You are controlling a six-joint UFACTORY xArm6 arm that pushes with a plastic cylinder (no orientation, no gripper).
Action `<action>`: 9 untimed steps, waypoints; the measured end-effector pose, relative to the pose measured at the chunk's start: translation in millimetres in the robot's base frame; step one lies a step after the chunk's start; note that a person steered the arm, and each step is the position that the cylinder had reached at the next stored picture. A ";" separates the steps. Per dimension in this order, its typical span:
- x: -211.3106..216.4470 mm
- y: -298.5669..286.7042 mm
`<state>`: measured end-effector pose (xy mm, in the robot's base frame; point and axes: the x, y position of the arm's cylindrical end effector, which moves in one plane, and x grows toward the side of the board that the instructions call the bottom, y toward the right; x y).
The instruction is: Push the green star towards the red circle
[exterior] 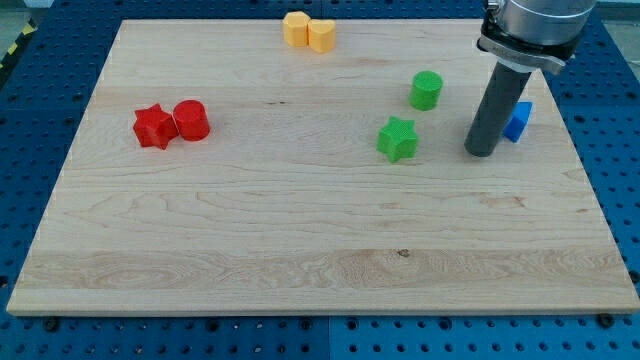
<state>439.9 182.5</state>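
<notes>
The green star (398,138) lies right of the board's middle. The red circle (191,120) sits at the view's left, touching a red star (153,127) on its left side. My tip (480,152) rests on the board to the right of the green star, about a block's width apart from it. The rod rises from the tip to the view's top right.
A green circle (426,90) stands above and right of the green star. A blue block (518,121) is partly hidden behind the rod. Two yellow blocks (308,31) touch each other at the top edge. The wooden board (300,250) lies on a blue perforated table.
</notes>
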 end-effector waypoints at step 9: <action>-3.4 -143.9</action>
<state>436.4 38.6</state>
